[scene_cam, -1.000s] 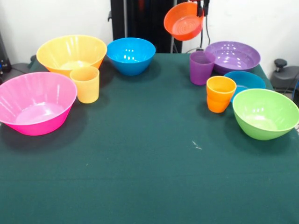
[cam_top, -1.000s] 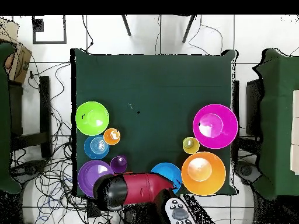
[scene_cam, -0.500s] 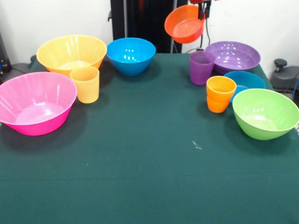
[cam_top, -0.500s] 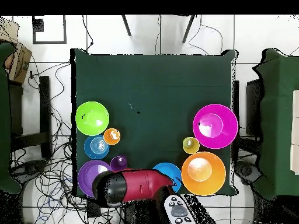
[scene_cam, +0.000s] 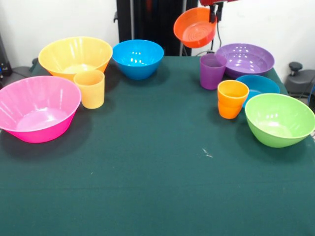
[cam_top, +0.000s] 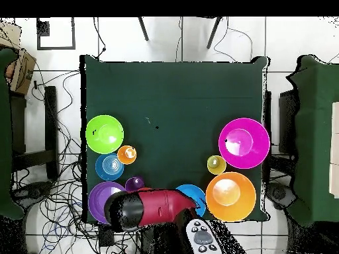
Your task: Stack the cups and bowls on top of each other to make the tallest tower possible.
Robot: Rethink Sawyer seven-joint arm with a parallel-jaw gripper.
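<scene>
A: Where is the small red-orange bowl [scene_cam: 195, 27] held?

B: It is carried high above the table's far right part, tilted so that its inside is turned toward the front camera. It is clamped at its upper right rim by the gripper [scene_cam: 212, 14], whose jaws are closed on that rim. Below it and to the right the purple cup [scene_cam: 212, 71] and the wide purple bowl [scene_cam: 245, 59] are seen.

A: What is asked of this step?

B: A base is probably wanted for the tower. The orange cup [scene_cam: 232, 99] stands nearer, just beside the small blue bowl [scene_cam: 261, 84] and the lime green bowl [scene_cam: 279, 119]. The bowl should be levelled before it is lowered, centred over whatever is chosen, and released only once it is seated.

A: And the risks?

B: A tilted release would likely let it slide off. The neighbouring rims should be cleared on the way down. In the overhead view the bowl is hidden under the arm [cam_top: 149, 209].
</scene>
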